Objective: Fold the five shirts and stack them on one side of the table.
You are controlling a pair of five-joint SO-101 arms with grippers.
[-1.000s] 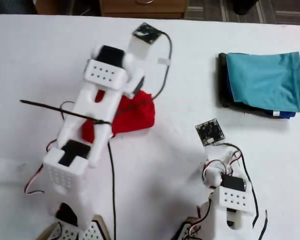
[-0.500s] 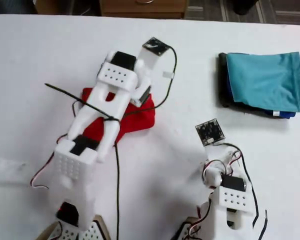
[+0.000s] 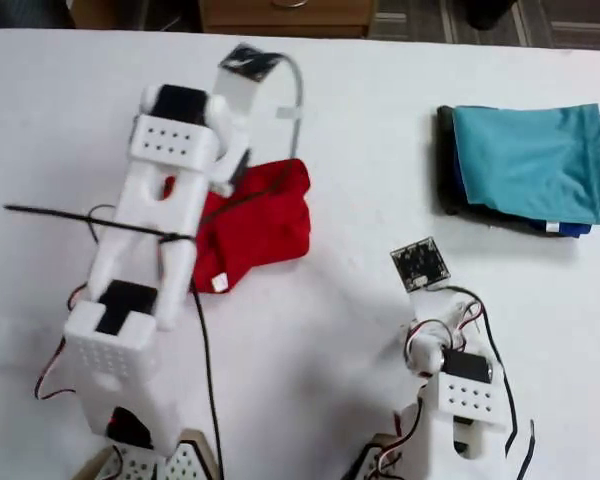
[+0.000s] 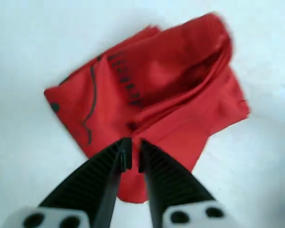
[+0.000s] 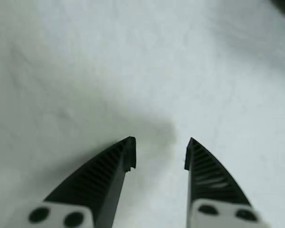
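**red shirt under the left end effector, stack waiting off to the right**

here's the red shirt [image 3: 265,225], lying rumpled and partly folded on the white desk [image 3: 380,120], a small white tag [image 3: 220,283] poking out at the corner nearest the arm bases. the left arm [image 3: 155,230] stretches over the red shirt's left half and covers part of it. from the wrist, the left end effector [image 4: 131,154] sits right over the red shirt [image 4: 171,85], its two fingers drawn almost together with just a sliver between them. cannot tell whether any cloth is caught in there. the fabric shows loose folds and a line of dark stitching close to the tips.

over to the right of the red shirt, well apart from it, sits the stack of folded shirts [image 3: 530,165]: a teal shirt [image 3: 535,155] on top, with blue and dark layers peeking out underneath.

the right arm [image 3: 460,385] is tucked near its base, to the right of the red shirt and closer to the bases. the right end effector [image 5: 159,154] hangs over bare desk with its fingers spread apart, holding nothing.
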